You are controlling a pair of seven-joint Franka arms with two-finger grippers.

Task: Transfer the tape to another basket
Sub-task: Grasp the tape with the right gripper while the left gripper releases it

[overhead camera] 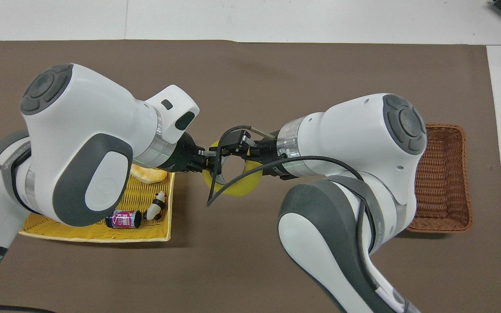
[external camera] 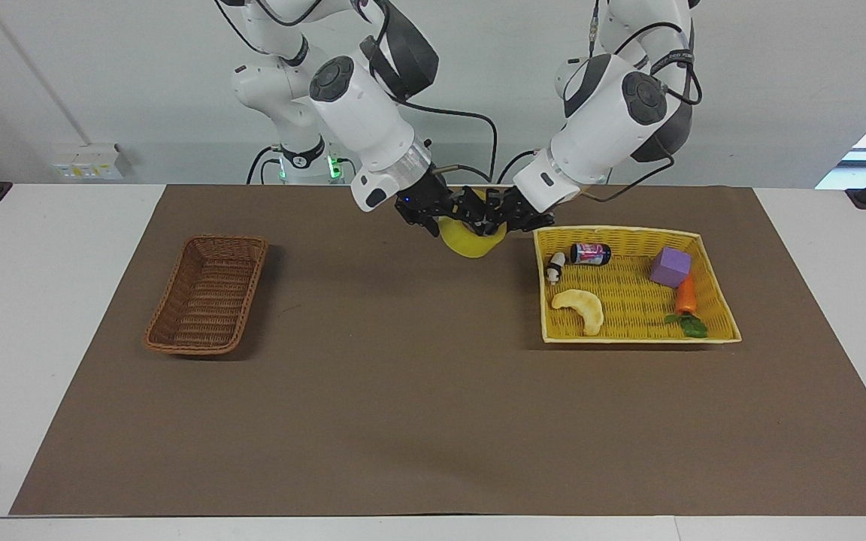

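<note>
The yellow tape hangs in the air over the brown mat, just off the yellow tray's side nearest the table's middle. My left gripper is shut on the roll's rim. My right gripper stands open right at the roll, meeting the left one; whether its fingers touch the tape is hidden. The brown wicker basket sits empty toward the right arm's end of the table.
The shallow yellow tray toward the left arm's end holds a pale banana-like toy, a purple block, a carrot, a small dark bottle and a panda figure.
</note>
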